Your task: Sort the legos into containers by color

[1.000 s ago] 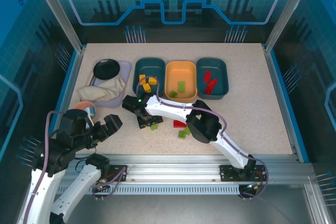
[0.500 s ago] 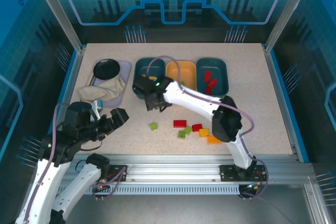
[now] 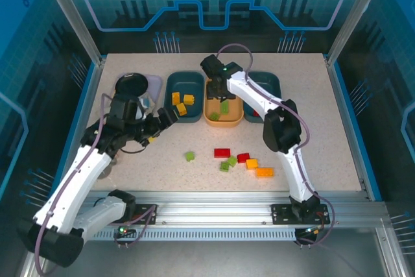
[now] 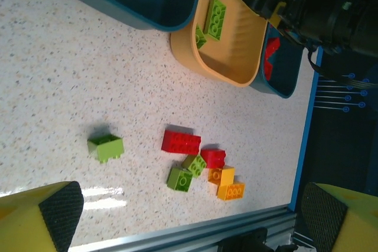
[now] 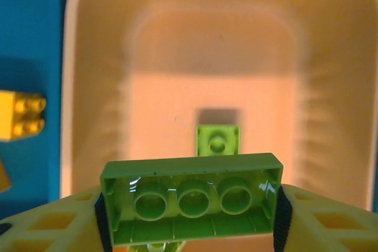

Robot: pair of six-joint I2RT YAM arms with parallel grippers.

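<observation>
My right gripper (image 5: 190, 212) is shut on a long green lego (image 5: 190, 200), holding it underside toward the camera above the orange-yellow container (image 5: 94, 39); from above this gripper (image 3: 218, 90) hangs over that container (image 3: 224, 120). A small green lego (image 5: 218, 140) lies in the container below. Yellow legos (image 3: 182, 104) lie in the left teal container (image 3: 170, 85); red ones (image 4: 271, 48) lie in the right teal container (image 3: 275, 82). Loose on the table lie a green lego (image 3: 189, 156), a red one (image 3: 222, 153) and a mixed cluster (image 3: 249, 163). My left gripper (image 3: 159, 124) is open and holds nothing; its pads (image 4: 59, 205) show over the table.
A black round dish (image 3: 131, 84) sits on a lilac tray (image 3: 154, 84) at the back left, beside a crumpled cloth (image 3: 139, 109). The right arm (image 3: 285, 134) stretches from the near edge across the table's right half. A metal rail (image 3: 214, 198) runs along the near edge.
The right gripper has carried the green lego from the middle of the table up and back over the orange-yellow container. The left arm has swung back and right, toward the left teal container.
</observation>
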